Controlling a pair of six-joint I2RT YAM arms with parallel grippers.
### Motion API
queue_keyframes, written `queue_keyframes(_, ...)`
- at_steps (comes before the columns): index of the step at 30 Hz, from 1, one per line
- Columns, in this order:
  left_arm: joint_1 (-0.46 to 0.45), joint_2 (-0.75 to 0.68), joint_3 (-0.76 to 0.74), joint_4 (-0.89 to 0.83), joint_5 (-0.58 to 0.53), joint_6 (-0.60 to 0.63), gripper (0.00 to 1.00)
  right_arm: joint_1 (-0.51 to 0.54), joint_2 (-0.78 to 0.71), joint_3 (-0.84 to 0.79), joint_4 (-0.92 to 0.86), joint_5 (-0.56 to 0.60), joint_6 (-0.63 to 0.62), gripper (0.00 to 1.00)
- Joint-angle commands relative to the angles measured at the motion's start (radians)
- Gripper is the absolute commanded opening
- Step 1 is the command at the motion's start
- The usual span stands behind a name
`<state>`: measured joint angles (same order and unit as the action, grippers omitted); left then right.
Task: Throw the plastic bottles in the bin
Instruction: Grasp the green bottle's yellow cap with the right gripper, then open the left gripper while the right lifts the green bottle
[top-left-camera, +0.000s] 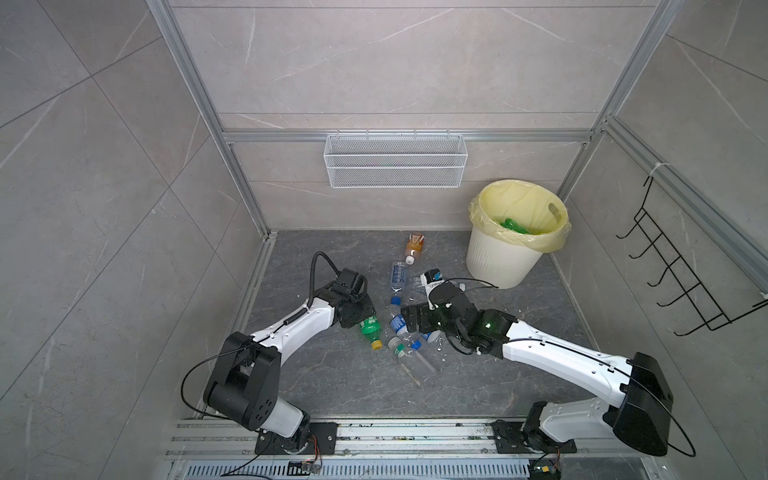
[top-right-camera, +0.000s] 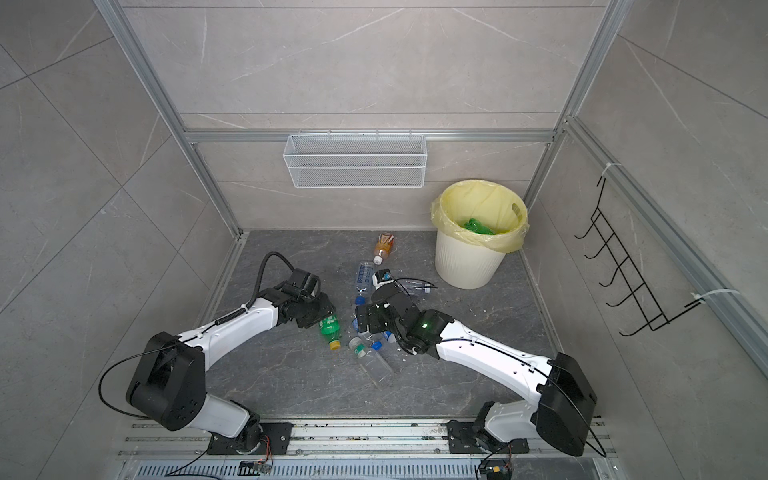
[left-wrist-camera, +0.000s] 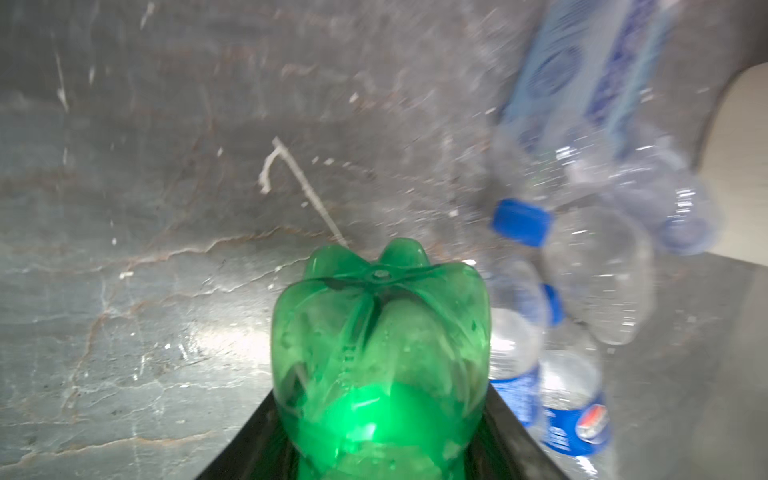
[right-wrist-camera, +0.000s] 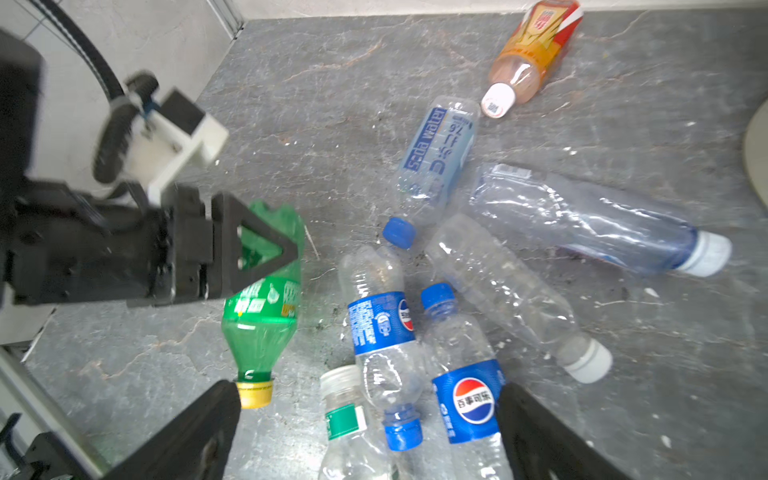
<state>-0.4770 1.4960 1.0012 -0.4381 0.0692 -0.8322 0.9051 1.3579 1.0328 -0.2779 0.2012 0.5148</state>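
The round cream ribbed plastic bin (top-left-camera: 498, 266) sits at two o'clock from our left gripper (top-left-camera: 358, 316) in both top views, well apart.
We have that gripper clamped on the base of the green plastic bottle (top-left-camera: 369, 328), long axis running eleven to five o'clock, yellow cap (top-left-camera: 376, 344) at five; the right gripper (right-wrist-camera: 370, 399), nearer the bin, gapes wide above the clear blue-labelled plastic bottles (right-wrist-camera: 382, 324), holding nothing.

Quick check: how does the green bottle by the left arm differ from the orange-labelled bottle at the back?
The green bottle is green plastic with a yellow cap; the orange-labelled bottle is orange-tinted with a white cap. The green bottle sits between the fingers of the left gripper; the orange-labelled bottle lies free, no gripper on it. Both are on their sides, capped.
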Motion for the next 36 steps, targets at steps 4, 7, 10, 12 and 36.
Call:
queue_keyframes(4,0.005,-0.07,0.093,-0.022,0.069,-0.009,0.53,0.005,0.02,-0.015,0.075,-0.074,0.048,0.99)
queue_keyframes(7,0.005,-0.086,0.112,-0.018,0.079,-0.025,0.53,0.005,0.03,-0.02,0.095,-0.099,0.056,0.96)
queue_keyframes(10,0.005,-0.095,0.125,-0.004,0.089,-0.036,0.53,0.005,0.048,-0.022,0.11,-0.131,0.066,0.92)
queue_keyframes(12,0.005,-0.095,0.132,0.01,0.093,-0.042,0.53,0.005,0.065,-0.017,0.113,-0.151,0.07,0.9)
queue_keyframes(36,-0.035,-0.025,0.197,0.101,0.147,-0.11,0.52,0.014,0.171,-0.001,0.195,-0.241,0.125,0.55)
